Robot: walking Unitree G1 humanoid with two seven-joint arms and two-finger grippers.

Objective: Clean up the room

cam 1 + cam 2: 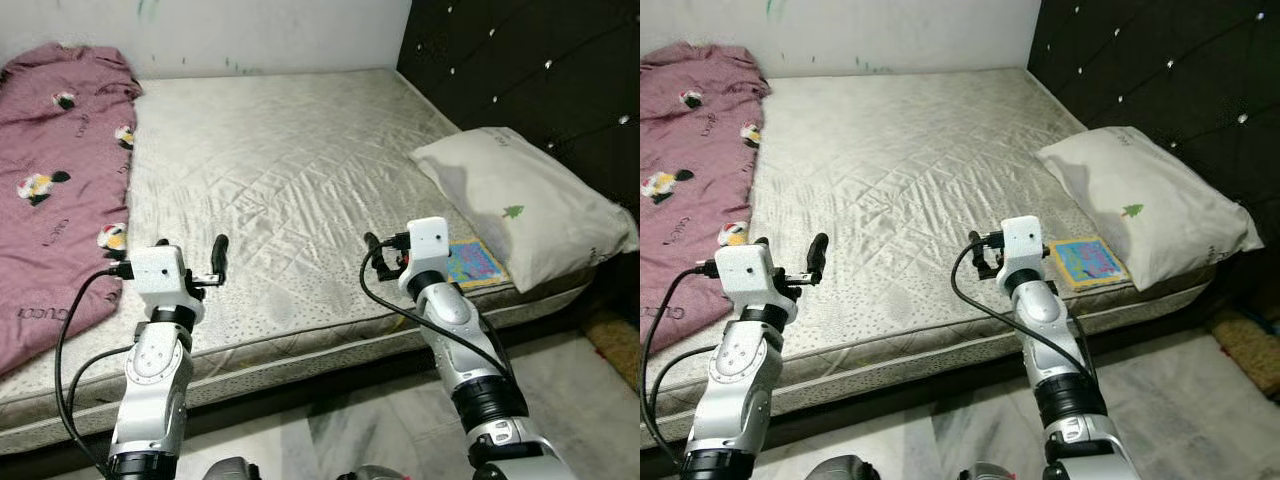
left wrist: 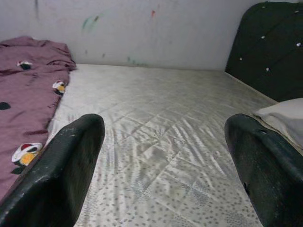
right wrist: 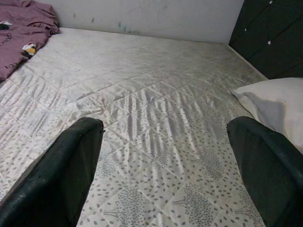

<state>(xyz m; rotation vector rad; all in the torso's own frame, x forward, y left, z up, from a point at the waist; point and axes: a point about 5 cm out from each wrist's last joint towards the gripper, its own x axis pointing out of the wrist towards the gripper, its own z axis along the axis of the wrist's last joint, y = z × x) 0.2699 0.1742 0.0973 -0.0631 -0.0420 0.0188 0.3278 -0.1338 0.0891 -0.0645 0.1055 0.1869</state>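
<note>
Both arms are hovering over the mattress [image 1: 290, 170] near edge. Left gripper [image 2: 165, 165] and right gripper [image 3: 165, 165] are gaping wide, holding nothing. Maroon blanket [image 1: 55, 180] is lying left; pillow [image 1: 520, 205] and colourful book [image 1: 1087, 260] are sitting at the right edge.

Bed with a quilted, pale cream mattress [image 1: 290, 180] against a white wall.
A crumpled mauve patterned blanket [image 1: 55, 190] covers its left side; a white pillow [image 1: 520, 200] with a small green tree print lies at the right by the black headboard, beside a colourful flat book [image 1: 1087, 260].
</note>
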